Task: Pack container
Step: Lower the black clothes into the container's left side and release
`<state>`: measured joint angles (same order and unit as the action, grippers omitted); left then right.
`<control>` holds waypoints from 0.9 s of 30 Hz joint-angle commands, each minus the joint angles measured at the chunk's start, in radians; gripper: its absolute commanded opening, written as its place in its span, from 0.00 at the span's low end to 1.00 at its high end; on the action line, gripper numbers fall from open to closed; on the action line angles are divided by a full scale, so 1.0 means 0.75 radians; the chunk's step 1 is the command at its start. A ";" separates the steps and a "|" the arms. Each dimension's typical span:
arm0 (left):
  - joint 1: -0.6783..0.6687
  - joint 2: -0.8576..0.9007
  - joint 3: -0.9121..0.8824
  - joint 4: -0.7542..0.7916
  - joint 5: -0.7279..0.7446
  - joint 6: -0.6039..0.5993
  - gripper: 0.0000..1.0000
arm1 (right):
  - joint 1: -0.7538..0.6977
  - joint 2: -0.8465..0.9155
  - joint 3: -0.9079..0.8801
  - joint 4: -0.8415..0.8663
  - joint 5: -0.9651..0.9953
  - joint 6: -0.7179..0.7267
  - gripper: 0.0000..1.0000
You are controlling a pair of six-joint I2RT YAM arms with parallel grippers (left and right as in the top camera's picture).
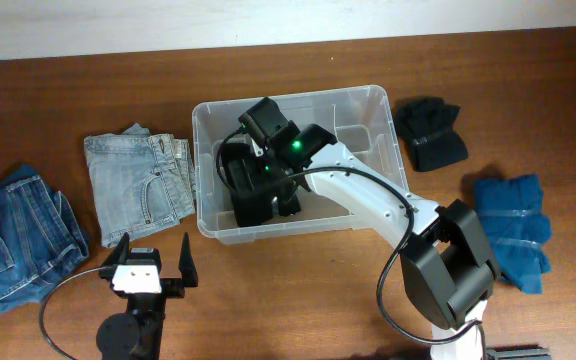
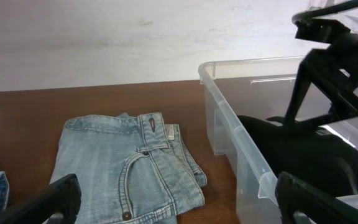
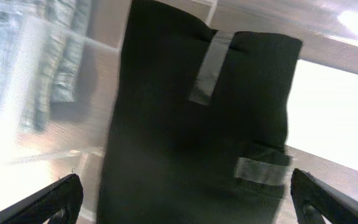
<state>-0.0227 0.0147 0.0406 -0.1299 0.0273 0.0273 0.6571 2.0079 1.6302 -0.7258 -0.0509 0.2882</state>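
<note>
- The left gripper (image 1: 155, 252) is nearest, high over the table (image 1: 298, 300) at the front edge. Its jaws stand wide apart and hold nothing.
- Level with it at the left edge lie dark jeans (image 1: 13, 240), loosely folded. At the right lies a blue bundle (image 1: 513, 230). Both are well apart from the bin.
- The bin (image 1: 298, 96) sits mid-table, upright and open-topped, just beyond the left gripper and a little to its right.
- The right gripper (image 3: 185, 186) reaches down into the bin's left half. Its fingers are spread wide, released, with nothing between them.
- Directly beneath it a black bundle (image 1: 250, 195) lies flat on the bin floor, with grey strips across it. The right half of the bin looks bare.
- Light jeans (image 1: 138, 180) lie folded just beside the bin's left wall, outside it.
- Farthest, off the bin's right corner, a second black bundle (image 1: 431, 132) rests on the table.
- My reading is that packing has barely begun. One piece is in and four remain outside, two on each side.
- The light jeans look the easiest next pick for the left arm.
</note>
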 commanded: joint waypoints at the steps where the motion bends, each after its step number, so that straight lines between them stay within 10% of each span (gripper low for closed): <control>1: 0.008 -0.011 -0.011 0.006 0.014 0.020 0.99 | 0.011 -0.003 -0.006 -0.019 0.157 -0.099 0.99; 8: 0.008 -0.011 -0.011 0.006 0.014 0.020 1.00 | 0.011 -0.003 -0.006 -0.066 0.355 -0.094 0.99; 17: 0.008 -0.011 -0.011 0.006 0.014 0.020 0.99 | -0.076 -0.003 -0.006 -0.135 0.359 0.126 0.09; 27: 0.008 -0.011 -0.011 0.006 0.014 0.020 1.00 | -0.117 -0.003 -0.006 -0.151 0.289 0.127 0.05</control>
<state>-0.0227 0.0147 0.0406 -0.1299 0.0273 0.0273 0.5636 2.0079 1.6302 -0.8375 0.1848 0.3664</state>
